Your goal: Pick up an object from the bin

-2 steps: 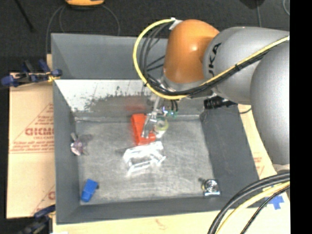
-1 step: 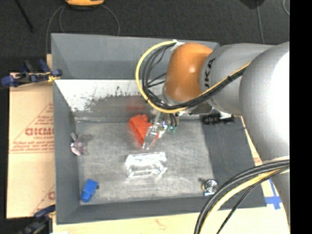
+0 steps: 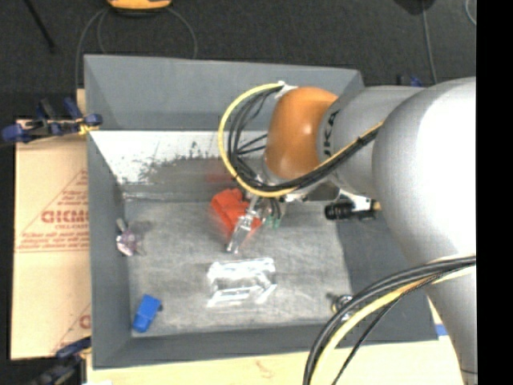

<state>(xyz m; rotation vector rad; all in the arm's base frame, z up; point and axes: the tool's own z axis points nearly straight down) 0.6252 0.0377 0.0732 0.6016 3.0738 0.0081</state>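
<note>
One crumpled red lump just beside metal fingers, clenched or not, cannot tell; clear plastic shell below

Red block part hidden behind wrist; bin right wall under arm; purplish scrap too small to identify.

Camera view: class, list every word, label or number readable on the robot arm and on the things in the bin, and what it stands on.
Silver robot arm, beside its orange cover: dark lettering, too blurred to read.
Orange-red block, clear plastic pack, blue block, pale purple piece: no text seen.
</note>
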